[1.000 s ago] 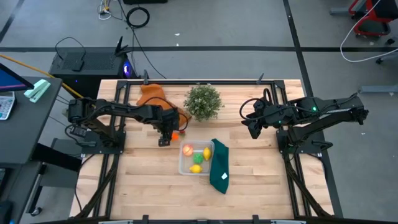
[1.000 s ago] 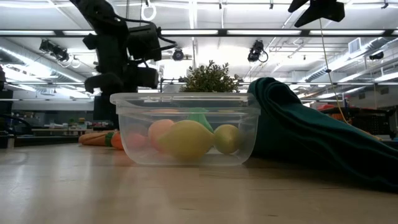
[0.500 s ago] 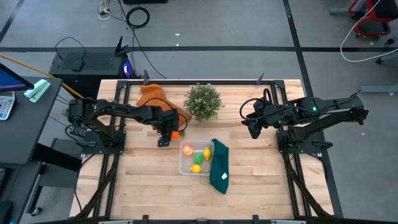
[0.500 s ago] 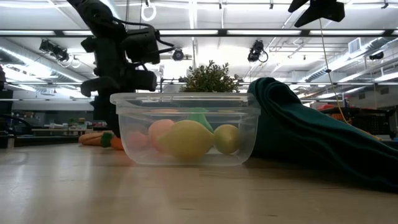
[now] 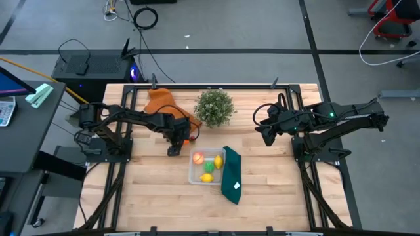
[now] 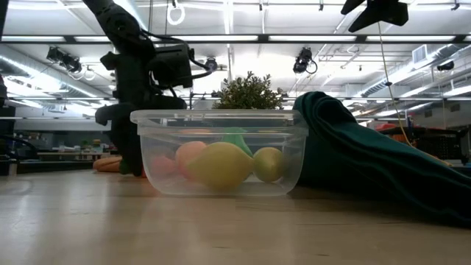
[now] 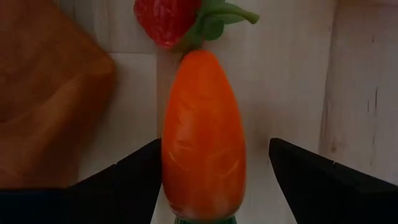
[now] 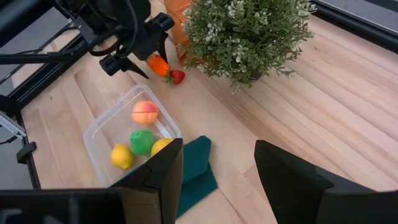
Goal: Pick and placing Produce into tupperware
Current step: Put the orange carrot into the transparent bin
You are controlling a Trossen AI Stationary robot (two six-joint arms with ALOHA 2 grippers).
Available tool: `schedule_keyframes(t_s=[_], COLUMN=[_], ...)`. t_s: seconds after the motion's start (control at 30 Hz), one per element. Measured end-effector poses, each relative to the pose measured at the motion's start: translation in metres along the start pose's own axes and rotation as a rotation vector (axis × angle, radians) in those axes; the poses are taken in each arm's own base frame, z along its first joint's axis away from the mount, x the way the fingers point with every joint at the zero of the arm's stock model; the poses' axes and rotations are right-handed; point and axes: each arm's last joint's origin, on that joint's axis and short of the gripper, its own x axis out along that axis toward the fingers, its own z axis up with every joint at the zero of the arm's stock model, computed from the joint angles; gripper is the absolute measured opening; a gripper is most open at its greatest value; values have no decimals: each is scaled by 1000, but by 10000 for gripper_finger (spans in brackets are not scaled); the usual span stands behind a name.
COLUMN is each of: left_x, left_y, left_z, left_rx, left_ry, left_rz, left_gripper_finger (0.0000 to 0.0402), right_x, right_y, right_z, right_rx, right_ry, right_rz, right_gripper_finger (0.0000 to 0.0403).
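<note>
An orange carrot (image 7: 202,137) lies on the table with a red strawberry (image 7: 166,20) at its tip, left of the clear tupperware (image 5: 194,176). My left gripper (image 7: 214,149) is open and low over the carrot, one finger on each side of it. The tupperware holds a pink peach (image 5: 197,157), a green fruit (image 5: 209,166) and two yellow lemons (image 5: 218,161). My right gripper (image 5: 264,133) is open and empty, raised at the right, away from them. My left gripper comes at the carrot from above, its fingers along the carrot's two long sides near its leafy end. One finger (image 7: 140,171) meets the carrot's outline and the other (image 7: 311,180) stands apart from it. I cannot tell whether it touches. The carrot lies on the table.
An orange cloth (image 5: 159,101) lies at the back left and a bushy potted plant (image 5: 214,107) stands behind the tupperware. A dark green cloth (image 5: 231,173) lies against the tupperware's right side. Bare wood shows along the near side.
My left gripper has gone down toward the table at the carrot; in the low view it now stands in front of the carrot and hides it.
</note>
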Motion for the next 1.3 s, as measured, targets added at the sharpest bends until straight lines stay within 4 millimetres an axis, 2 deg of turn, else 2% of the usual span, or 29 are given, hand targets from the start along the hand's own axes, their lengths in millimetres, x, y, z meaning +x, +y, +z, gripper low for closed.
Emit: schedule_keyframes(t_s=[0.23,0.67,0.83,1.0,1.2,1.3], left_x=[0,0,-2,-17,-46,-64], left_y=[0,0,0,0,0,0], left_z=[1,2,4,19,42,53], left_rx=[-21,-78,-105,-99,-63,-39], left_ry=[-9,-13,-6,-20,-15,-11], left_rz=[5,5,-10,-6,-14,-14], left_gripper_finger=[269,185,185,201,180,183], right_x=[0,0,0,0,0,0], right_y=[0,0,0,0,0,0], right_z=[0,0,0,0,0,0], right_rx=[0,1,2,5,4,4], right_ry=[-1,-2,-2,-2,-2,-2], right_rz=[-1,-2,-2,-2,-2,-2], right_gripper_finger=[165,165,165,165,165,165])
